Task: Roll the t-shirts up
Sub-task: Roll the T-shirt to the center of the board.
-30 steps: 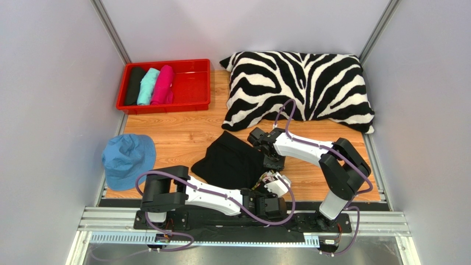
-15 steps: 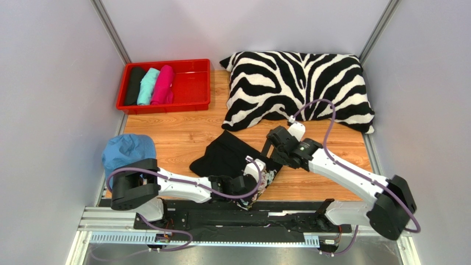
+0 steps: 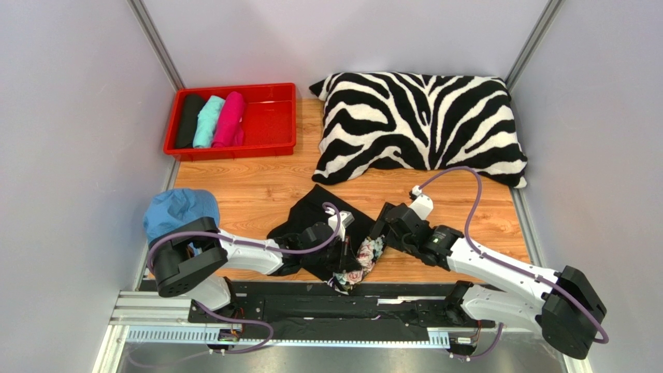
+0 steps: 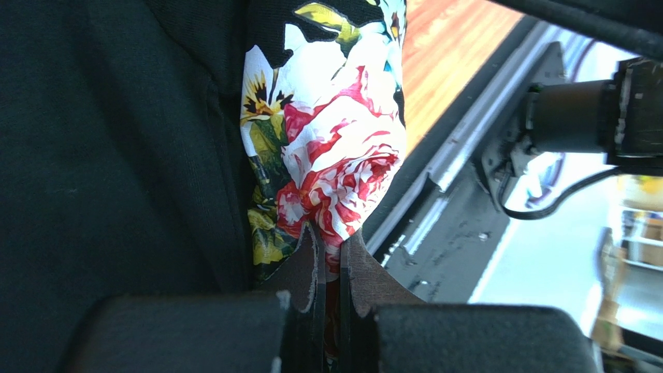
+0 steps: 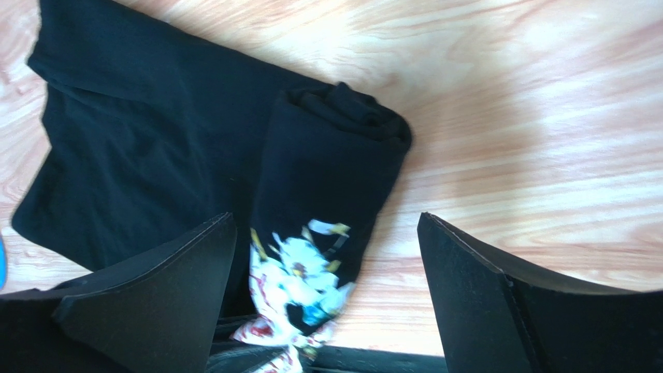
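A black t-shirt (image 3: 311, 221) with a floral print lies on the wooden table, partly rolled. In the right wrist view its roll (image 5: 331, 163) lies beside the flat part (image 5: 140, 140). My left gripper (image 3: 352, 252) is shut on the floral printed fabric (image 4: 335, 155), which is pinched between its fingertips (image 4: 311, 264). My right gripper (image 3: 381, 229) hovers open over the roll's plain black end (image 5: 299, 272), the jaws wide on either side of it and touching nothing. Rolled black (image 3: 189, 120), teal (image 3: 208, 120) and pink (image 3: 230, 118) t-shirts lie in the red tray (image 3: 268, 145).
A zebra-striped pillow (image 3: 420, 124) fills the back right of the table. A blue hat (image 3: 177, 217) lies at the left edge, next to the left arm. The metal rail (image 3: 420, 303) runs along the near edge just below the shirt.
The left gripper stayed over the shirt and shut on its printed part. The right gripper let go, opened wide and rose a little as its arm swung outward.
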`<state>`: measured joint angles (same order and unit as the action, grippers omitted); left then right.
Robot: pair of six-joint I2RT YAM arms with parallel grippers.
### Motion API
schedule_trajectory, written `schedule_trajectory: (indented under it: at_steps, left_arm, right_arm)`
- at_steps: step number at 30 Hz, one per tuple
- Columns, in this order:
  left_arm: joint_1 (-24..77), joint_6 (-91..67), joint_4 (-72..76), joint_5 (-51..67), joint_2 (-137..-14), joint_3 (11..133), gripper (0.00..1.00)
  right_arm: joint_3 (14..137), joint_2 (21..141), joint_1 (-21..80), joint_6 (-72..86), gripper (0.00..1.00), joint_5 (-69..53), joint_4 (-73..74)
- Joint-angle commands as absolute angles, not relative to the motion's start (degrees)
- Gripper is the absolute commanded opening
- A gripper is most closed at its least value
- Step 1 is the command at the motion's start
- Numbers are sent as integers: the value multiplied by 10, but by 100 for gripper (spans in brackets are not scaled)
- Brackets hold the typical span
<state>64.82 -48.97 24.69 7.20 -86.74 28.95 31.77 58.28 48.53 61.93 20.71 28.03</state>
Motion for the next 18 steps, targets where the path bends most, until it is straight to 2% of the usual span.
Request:
schedule_trajectory:
  at_steps: [1, 10, 13, 14, 15, 16, 17, 18]
  left_arm:
    - [639, -530, 293, 147, -889, 274, 0]
    - [635, -536, 324, 161, -900, 263, 0]
    - [635, -522, 323, 173, -905, 268, 0]
    - [635, -518, 325, 177, -904, 268, 0]
    - [635, -509, 324, 178, -902, 268, 2]
    - [635, -506, 321, 174, -895, 269, 6]
    - [635, -502, 316, 171, -890, 269, 14]
    - [635, -492, 302, 168, -882, 270, 19]
  right_arm:
    - [322, 614, 492, 644, 91, 227, 221]
    - [373, 708, 492, 663, 76, 255, 287]
    - [406, 736, 491, 663, 55, 265, 318]
    - [415, 750, 491, 661, 37, 267, 336]
    - [424, 758, 490, 660, 29, 268, 345]
    - [442, 766, 490, 659, 22, 269, 367]
    - [453, 786, 490, 659, 11, 272, 380]
    - [463, 796, 491, 657, 8, 272, 393]
